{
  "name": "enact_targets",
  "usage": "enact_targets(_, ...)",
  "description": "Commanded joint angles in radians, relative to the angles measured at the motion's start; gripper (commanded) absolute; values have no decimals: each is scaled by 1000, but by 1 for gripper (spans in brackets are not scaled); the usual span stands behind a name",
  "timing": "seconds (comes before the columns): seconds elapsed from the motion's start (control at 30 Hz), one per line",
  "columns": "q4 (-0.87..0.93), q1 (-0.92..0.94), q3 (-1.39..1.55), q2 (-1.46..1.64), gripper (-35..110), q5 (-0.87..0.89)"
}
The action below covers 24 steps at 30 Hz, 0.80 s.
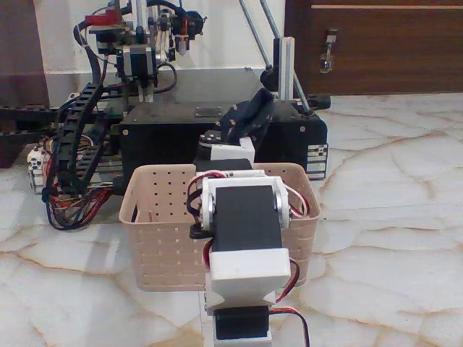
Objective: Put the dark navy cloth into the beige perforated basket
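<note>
the small dark navy cloth with tiny tan dots [249, 119] is held up in the air at the far end of the white arm with black servo blocks [244, 238], above the far rim of the beige perforated plastic basket [155, 231]. it stands up from the jaws in a crumpled peak, leaning a little to the right, with its lower edge bunched where the gripper [230, 143] meets it. the jaws appear clamped on the cloth, though the fabric and the arm's own body hide the fingertips, so the exact grip cannot be made out.

the basket sits on the pale marble-patterned floor [391, 238], near the middle of the scene, and the arm rises in front of it on the near side, covering part of its right half. red, white and black wires [295, 206] loop beside the arm's upper joint. just beyond the basket stands a big black machine box [166, 137] with a cable chain and wire bundle on its left.
</note>
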Motion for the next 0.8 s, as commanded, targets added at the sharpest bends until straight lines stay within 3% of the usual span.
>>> enact_targets(0.0, 31, -11, -94, -11, 0, 34)
enact_targets(0.4, 247, -61, -588, -284, 0, 331)
enact_targets(0.6, 403, -66, -934, -463, 0, 710)
enact_targets(0.77, 857, -57, -1328, -646, 0, 914)
